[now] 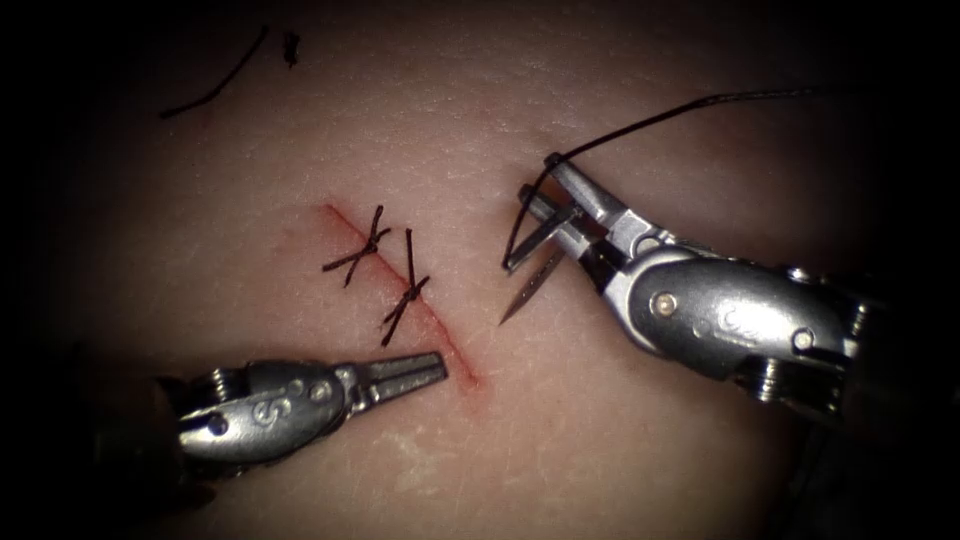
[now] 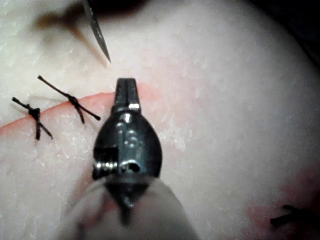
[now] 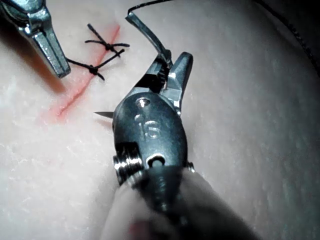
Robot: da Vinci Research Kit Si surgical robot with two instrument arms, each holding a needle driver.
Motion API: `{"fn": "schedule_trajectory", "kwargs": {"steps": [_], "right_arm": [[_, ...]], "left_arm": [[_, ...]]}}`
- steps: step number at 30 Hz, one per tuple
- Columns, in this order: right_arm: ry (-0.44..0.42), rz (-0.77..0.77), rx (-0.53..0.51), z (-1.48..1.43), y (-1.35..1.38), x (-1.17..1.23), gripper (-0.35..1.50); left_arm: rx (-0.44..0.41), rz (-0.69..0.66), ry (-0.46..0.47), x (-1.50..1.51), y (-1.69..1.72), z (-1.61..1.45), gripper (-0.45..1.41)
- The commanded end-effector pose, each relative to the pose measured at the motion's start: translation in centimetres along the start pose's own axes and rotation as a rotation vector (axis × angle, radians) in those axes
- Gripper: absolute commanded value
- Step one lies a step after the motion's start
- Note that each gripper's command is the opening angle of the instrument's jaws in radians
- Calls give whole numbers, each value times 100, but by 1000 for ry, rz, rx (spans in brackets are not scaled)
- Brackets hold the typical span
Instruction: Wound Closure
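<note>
My right tool [image 1: 538, 177] stands to the right of the cut [image 1: 440, 335], its jaws shut on the curved needle [image 1: 525, 295] near mid-curve. The needle is out of the tissue [image 1: 600, 440], its tip pointing down-left just above the surface, right of the cut. In the right wrist view the needle [image 3: 147, 35] crosses the jaws [image 3: 172, 65]. Thread [image 1: 660, 118] runs from its back end up and to the right. My left tool [image 1: 435, 368] lies shut and holds nothing, left of the cut's lower end. The needle's tip [image 2: 102, 47] hangs beyond the left jaws [image 2: 125, 82].
Two knotted stitches [image 1: 365, 248] [image 1: 408, 295] cross the upper part of the cut, which is tinged with red fluid. A loose cut piece of thread [image 1: 215, 85] lies on the tissue at the upper left, with a small scrap [image 1: 290, 45] beside it.
</note>
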Motion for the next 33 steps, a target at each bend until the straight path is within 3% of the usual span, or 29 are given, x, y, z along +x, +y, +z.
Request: {"fn": "schedule_trajectory", "kwargs": {"steps": [1, 18, 33], "right_arm": [[0, -4, 2, 9, -9, -7, -35], [6, -2, -6, 20, -11, -4, -35], [-5, -66, 9, 19, -21, -14, -35]], "left_arm": [[-6, 4, -7, -14, 4, 10, -42], [1, 26, -54, -33, -3, 27, -40], [-9, 12, -53, -37, 0, 14, -33]]}}
